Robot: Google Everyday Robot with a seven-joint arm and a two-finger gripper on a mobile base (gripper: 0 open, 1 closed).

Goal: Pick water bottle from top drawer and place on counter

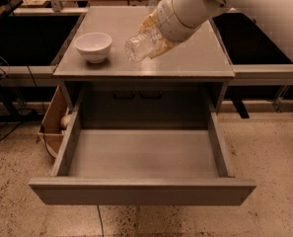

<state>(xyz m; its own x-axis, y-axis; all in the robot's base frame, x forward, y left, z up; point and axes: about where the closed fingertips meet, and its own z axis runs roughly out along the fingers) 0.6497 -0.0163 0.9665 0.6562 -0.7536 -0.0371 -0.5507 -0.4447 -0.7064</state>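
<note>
The clear ribbed water bottle [140, 46] is held tilted in my gripper [155, 35], its base pointing down-left, just above the counter [195, 58]. The gripper is shut on the bottle; the white arm comes in from the upper right. The top drawer [141, 154] is pulled fully open below the counter and holds nothing that I can see.
A white bowl [93, 46] stands on the counter's left part, close to the bottle. A brown cardboard box [53, 120] sits on the floor to the left of the drawer. Black shelving flanks the cabinet on both sides.
</note>
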